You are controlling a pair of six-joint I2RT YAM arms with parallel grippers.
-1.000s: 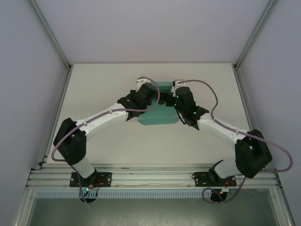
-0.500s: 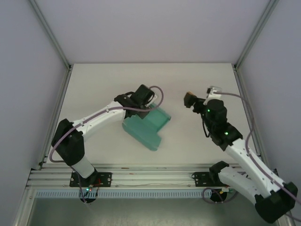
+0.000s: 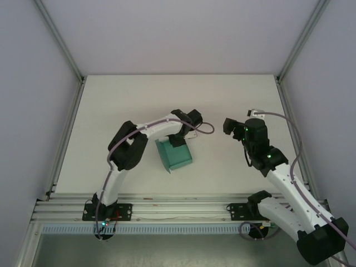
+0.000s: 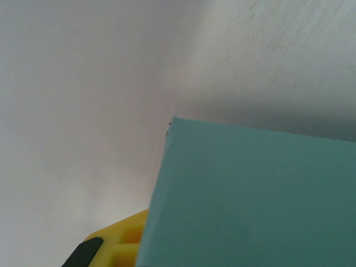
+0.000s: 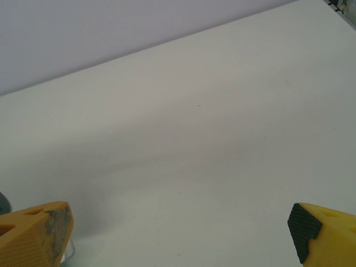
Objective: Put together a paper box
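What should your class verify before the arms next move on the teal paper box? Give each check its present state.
1. The right gripper is open, fingers wide apart: ok.
2. It stands apart from the paper box: ok.
3. The left gripper is at the box's far edge: ok.
4. Its hold on the card: cannot tell, jaws hidden.
5. All flaps closed: cannot tell.

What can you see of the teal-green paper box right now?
The teal-green paper box is plain matte thin card, folded up into a small blocky form, not flat: a lighter top face, a darker left side. It sits on the white table between the arms. The left gripper is at its far edge; grip unclear.
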